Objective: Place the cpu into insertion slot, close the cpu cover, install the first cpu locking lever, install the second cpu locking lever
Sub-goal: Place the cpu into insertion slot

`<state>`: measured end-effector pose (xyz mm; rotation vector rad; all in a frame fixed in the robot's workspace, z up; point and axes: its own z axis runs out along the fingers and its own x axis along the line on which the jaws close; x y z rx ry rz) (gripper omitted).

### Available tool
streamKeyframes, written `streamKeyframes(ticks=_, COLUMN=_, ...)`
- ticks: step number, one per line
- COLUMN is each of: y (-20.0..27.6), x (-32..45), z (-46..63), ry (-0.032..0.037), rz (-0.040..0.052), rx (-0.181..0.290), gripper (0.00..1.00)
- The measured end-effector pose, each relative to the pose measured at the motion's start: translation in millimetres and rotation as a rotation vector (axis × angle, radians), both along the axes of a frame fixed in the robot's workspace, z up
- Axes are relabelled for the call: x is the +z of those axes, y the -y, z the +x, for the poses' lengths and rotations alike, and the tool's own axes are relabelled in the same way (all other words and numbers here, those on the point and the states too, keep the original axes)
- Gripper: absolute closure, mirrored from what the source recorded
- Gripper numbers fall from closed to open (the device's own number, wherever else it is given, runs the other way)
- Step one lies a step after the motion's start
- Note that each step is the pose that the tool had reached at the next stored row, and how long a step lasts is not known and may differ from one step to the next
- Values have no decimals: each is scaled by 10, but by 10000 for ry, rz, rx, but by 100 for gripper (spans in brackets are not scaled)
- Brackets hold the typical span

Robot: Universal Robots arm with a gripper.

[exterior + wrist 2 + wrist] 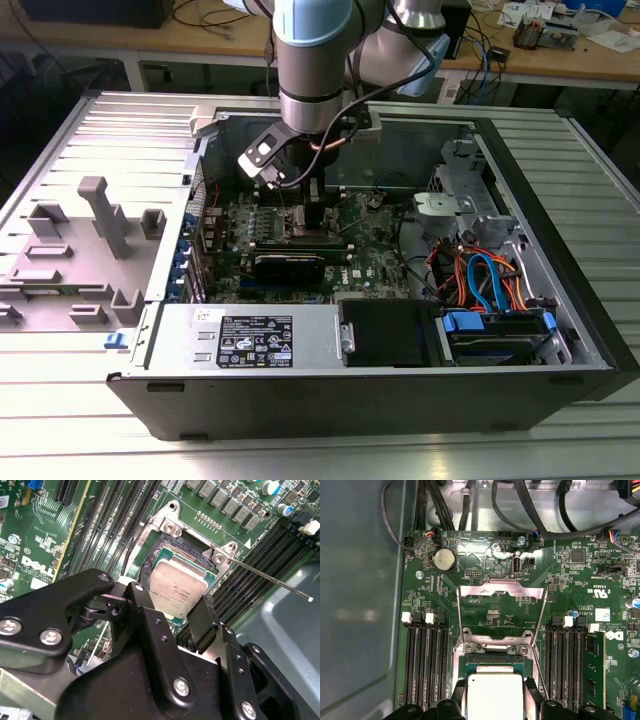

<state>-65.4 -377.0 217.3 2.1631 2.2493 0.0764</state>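
Two fingers (202,622) pinch the cpu (177,590) at the insertion slot (175,545), hidden by the arm (310,60) in the exterior view, twelve o'clock of the shroud (290,265); the cpu cover (500,585) stands open.

Your cpu (177,587) has a dull, matt grey metal top. The cpu cover (501,589) is thin, bright, shiny sheet metal. The circuit board (560,565) looks glossy green. The gripper (170,604) has smooth matt black jaws with bright metal screws. The surface (320,455) is pale ribbed metal.
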Motion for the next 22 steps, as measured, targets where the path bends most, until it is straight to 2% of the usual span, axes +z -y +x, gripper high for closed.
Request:
streamKeyframes(ticks=3, y=0, x=-5, z=10, ry=-40, rz=1, rx=-161, gripper=46)
streamKeyframes(ticks=4, y=-1, x=-12, z=11, ry=-51, rz=3, rx=-352, gripper=46)
streamKeyframes(ticks=11, y=0, x=-69, z=11, ry=-95, rz=1, rx=-353, gripper=46)
streamKeyframes(ticks=14, y=0, x=-94, z=11, ry=-136, rz=-5, rx=-139, gripper=46)
streamKeyframes(ticks=22, y=1, x=-123, z=14, ry=-137, rz=-29, rx=-203, gripper=46)
